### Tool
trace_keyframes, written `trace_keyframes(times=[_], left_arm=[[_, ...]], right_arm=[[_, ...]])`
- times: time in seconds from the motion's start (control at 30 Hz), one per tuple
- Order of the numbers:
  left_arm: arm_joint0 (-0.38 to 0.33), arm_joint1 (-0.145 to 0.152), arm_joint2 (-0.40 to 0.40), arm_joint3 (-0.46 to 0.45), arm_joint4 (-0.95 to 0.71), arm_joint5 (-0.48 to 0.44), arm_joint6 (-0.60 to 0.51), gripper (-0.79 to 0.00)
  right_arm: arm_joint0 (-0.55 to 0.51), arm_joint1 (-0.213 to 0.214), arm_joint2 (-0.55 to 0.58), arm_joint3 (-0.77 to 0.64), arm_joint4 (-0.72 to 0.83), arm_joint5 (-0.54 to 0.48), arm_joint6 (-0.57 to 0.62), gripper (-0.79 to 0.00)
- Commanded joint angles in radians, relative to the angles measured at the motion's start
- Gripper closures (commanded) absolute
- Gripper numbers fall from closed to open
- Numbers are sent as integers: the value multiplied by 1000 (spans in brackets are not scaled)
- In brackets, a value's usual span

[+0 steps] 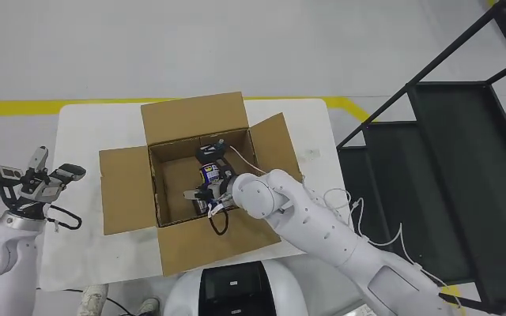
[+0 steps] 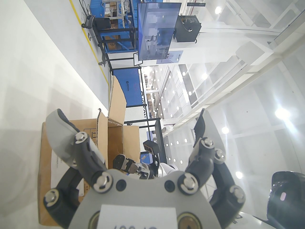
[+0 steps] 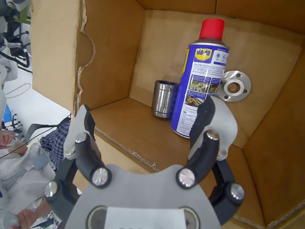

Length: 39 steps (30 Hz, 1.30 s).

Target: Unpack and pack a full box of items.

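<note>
Hovering inside the open cardboard box (image 1: 194,118), the right claw (image 3: 145,110) gapes wide, gripping nothing.
One black-padded finger (image 3: 205,117) sits just beside a blue spray can (image 3: 202,89) with a red cap lying on its side; a smooth steel cylinder (image 3: 164,101) and a round holed flange (image 3: 234,85) rest near it on the box floor. The left claw (image 2: 128,115), also spread, holds nothing off the table's (image 1: 87,126) left edge.

R arm (image 1: 316,221) white, glossy, thin white cable (image 1: 250,163) alongside; jaws grey w/ black pads (image 3: 202,117), silver screws (image 3: 99,177).
</note>
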State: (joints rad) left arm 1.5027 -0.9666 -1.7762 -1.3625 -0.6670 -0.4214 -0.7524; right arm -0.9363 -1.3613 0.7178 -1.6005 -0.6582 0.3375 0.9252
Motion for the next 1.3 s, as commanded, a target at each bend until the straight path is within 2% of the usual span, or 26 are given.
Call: trace_keyframes(times=[0.0, 0.23, 1.27], left_arm=[[0, 0, 0, 0, 0, 0, 0, -785], [0, 0, 0, 0, 0, 0, 0, -785], [0, 0, 0, 0, 0, 0, 0, -785]], right_arm=[[54, -7, -28, 51, -31, -9, 84, -785], [147, -40, -66, 157, 9, -55, 136, -785], [144, -40, -65, 157, 9, -57, 129, -785]])
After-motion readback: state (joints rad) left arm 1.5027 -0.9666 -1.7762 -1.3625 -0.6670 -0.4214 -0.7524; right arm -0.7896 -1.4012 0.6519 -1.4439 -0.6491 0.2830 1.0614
